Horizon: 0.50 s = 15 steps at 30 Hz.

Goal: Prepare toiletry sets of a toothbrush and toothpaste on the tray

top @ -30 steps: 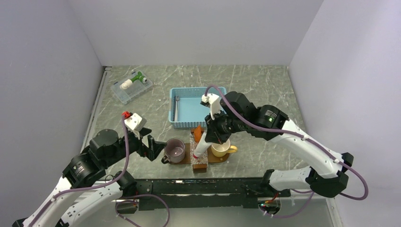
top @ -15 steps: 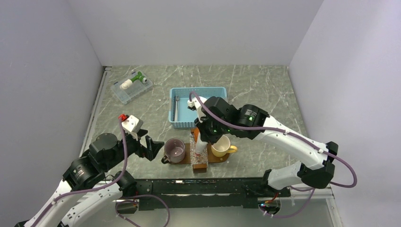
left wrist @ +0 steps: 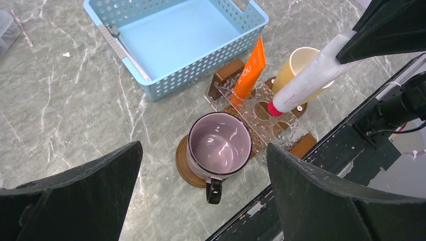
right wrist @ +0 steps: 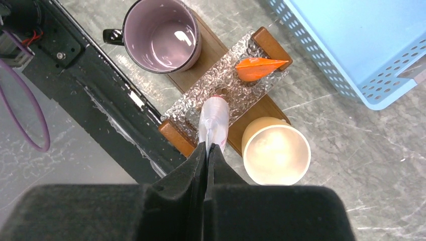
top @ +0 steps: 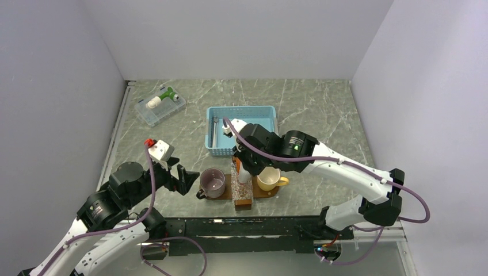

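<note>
- At the far left of the grey marbled table (top: pixel 322 109), a clear plastic box (top: pixel 160 107) held a green-and-white item (top: pixel 162 98) that belonged to no set so far.
- The left claw (top: pixel 184 178) hovered just left of the tray. Its fingers were spread wide with nothing between them, and it took no part in the work.
- A glossy purple ceramic mug (left wrist: pixel 219 145) sat empty on the left end of the flat dark-brown wooden tray (right wrist: pixel 211 52).
- A clear dimpled rack with wooden end blocks (right wrist: pixel 243 93) lay across the tray's middle. The small orange toothpaste tube (left wrist: pixel 249 70) stood in a hole at its far end, so that half of a set looked done.
- The right claw (right wrist: pixel 207 149) was pressed together on the flat upper end of a slim, pale whitish tube with a red cap (left wrist: pixel 306 80). I took this for toothpaste, as it looked rather tube-like.
- The white tube hung tip-down at a middle hole of the rack, nearer than the orange tube. Whether the tip had entered the hole could not be told.
- Seating and releasing the white tube seemed to be what came next.
- A pale yellow mug (right wrist: pixel 276 153) sat empty on the tray's right end.
- Just beyond the tray stood a light-blue slotted plastic basket (left wrist: pixel 201 65), almost bare. A thin grey strip (left wrist: pixel 113 42) lay along its left wall, and what it was could not be told.
</note>
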### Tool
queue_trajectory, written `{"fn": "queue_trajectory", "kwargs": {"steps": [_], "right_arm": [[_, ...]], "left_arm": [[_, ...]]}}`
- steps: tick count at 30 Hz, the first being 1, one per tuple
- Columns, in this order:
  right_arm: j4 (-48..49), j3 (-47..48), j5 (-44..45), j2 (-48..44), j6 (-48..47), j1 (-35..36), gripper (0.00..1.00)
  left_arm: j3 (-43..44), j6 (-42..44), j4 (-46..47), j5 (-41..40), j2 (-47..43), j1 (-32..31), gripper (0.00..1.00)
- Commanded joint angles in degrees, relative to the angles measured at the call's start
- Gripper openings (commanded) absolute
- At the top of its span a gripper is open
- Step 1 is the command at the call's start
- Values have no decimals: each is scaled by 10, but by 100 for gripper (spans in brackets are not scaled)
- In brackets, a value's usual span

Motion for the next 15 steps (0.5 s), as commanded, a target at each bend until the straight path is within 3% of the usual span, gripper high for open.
{"fn": "queue_trajectory", "kwargs": {"steps": [1, 15], "right_arm": [[2, 50, 40, 4, 4, 3, 0], [33, 180, 95, 44, -27, -12, 0]], "left_arm": [[-4, 0, 12, -12, -3, 0, 99], [-4, 2, 10, -14, -4, 0, 99]]}}
